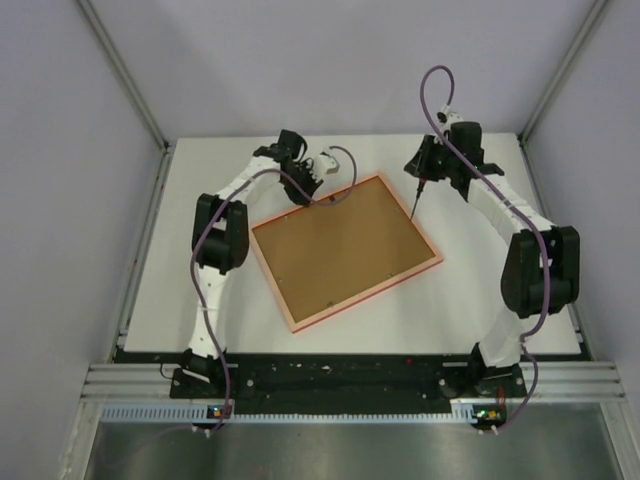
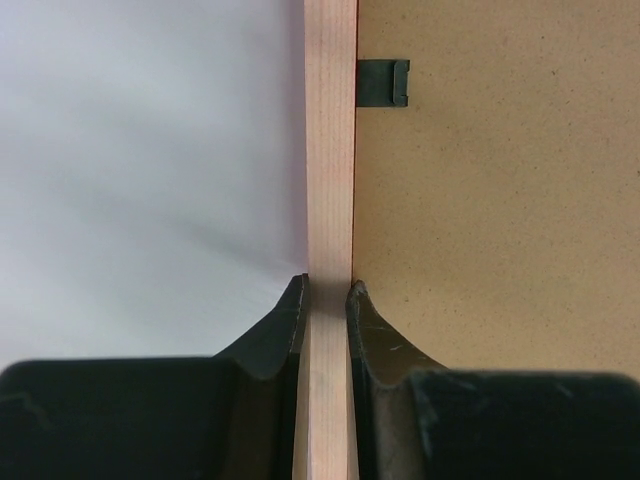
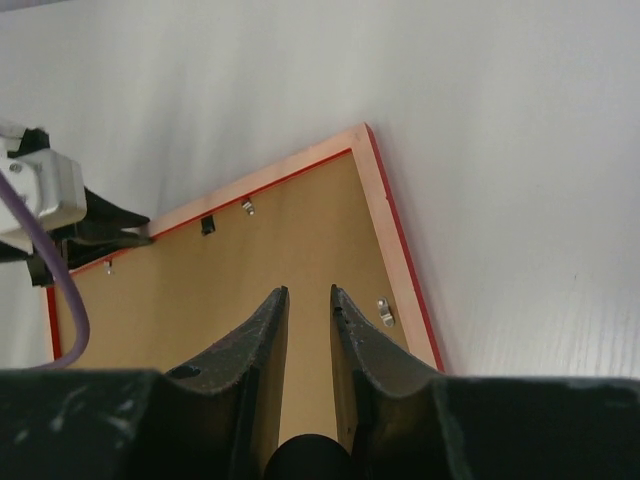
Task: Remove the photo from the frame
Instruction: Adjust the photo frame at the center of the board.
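Pinching the thin red rectangular frame [image 2: 330,150] rim at twelve o'clock, the left hand [image 2: 328,295] is nearer; the right hand [image 3: 308,300] hovers nearly closed, holding a thin dark rod.

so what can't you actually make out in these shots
- The photo: hidden in every view; the frame lies face down under its brown backing board.
- Right hand: contact with the board hidden, right wrist view.
- Retaining clips: too small from above.

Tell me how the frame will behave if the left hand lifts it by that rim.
The frame looks like thin rigid strips around a flat backing board, so it will probably lift stiffly, not sag. The left hand pinches only one narrow rim, so the far side will likely droop or pivot. It seems light and apt to slide.
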You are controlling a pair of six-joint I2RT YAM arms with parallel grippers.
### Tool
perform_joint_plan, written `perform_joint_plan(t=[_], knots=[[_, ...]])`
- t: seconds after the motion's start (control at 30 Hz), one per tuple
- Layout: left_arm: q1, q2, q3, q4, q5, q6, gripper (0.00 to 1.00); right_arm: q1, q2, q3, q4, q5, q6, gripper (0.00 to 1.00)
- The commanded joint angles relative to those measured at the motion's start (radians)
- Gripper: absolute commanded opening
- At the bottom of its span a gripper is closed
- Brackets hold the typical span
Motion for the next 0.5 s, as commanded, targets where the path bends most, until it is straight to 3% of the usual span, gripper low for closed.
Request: perform_joint_plan(t=[0.0, 0.37, 0.43, 0.47], knots=[[-0.049, 0.026, 0.072, 0.045, 0.044, 0.109, 0.00, 0.006, 0.072, 0.130, 0.074, 0.058, 0.069, 0.00], [-0.119, 0.060, 0.093, 0.116, 0.030, 0.131, 0.00, 0.124, 0.207, 0.205, 0.175, 0.434, 0.014, 0.00], [-0.125, 0.065, 0.093, 0.157, -0.033, 0.096, 0.21, 0.149, 0.235, 0.222, 0.173, 0.483, 0.004, 0.00], [-0.125, 0.063, 0.092, 0.178, -0.057, 0.081, 0.26, 0.155, 0.247, 0.231, 0.173, 0.494, -0.003, 0.00]])
